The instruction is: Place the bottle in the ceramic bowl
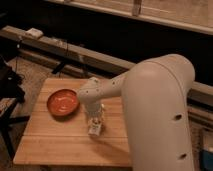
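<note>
The robot's white arm (160, 100) fills the right half of the camera view. It rises from the lower right corner, bends at a broad elbow and reaches down and to the left over a wooden table (60, 145) made of pale slats. Behind the table a long ledge (75, 50) runs across a dark background from upper left towards the right, and black cables hang from it. A dark shape (10, 80) stands at the table's left edge, too dim to name.

The orange-red bowl (63, 102) sits on the left part of the table with its glossy inside facing up. The arm's rounded wrist is just to its right.

Below the wrist, the gripper (95, 119) points straight down over the middle of the table, right of the bowl. The bottle (94, 128) is on its side directly under it, small and whitish, outside the bowl and near its right rim. The gripper is at the bottle's body. Whether it holds the bottle cannot be told, nor whether the bottle rests on the slats.

A small white box (34, 33) lies on the ledge at far left.
</note>
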Controlling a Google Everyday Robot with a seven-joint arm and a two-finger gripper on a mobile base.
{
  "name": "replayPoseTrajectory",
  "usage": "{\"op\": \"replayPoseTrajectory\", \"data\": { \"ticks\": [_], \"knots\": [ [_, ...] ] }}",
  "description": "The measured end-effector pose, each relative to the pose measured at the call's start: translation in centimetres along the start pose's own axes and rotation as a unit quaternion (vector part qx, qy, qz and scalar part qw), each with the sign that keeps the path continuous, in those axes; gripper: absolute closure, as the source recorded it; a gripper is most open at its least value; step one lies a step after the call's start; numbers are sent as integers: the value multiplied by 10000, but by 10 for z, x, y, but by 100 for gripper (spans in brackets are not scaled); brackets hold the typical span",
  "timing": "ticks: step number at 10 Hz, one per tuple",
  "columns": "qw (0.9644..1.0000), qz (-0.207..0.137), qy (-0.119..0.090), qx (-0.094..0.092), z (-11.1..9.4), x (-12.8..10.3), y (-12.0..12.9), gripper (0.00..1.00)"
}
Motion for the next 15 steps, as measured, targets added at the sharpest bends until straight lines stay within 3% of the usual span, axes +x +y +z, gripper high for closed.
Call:
{"op": "replayPoseTrajectory", "data": {
  "ticks": [4,6,10,15],
  "knots": [
    [9998,64,151,-56,14,-1,0,72],
    [10000,33,45,-64,-3,-7,1,83],
    [9991,-296,-299,13,-69,-33,28,83],
    [9945,-891,-544,-29,-88,-70,104,83]
  ]
}}
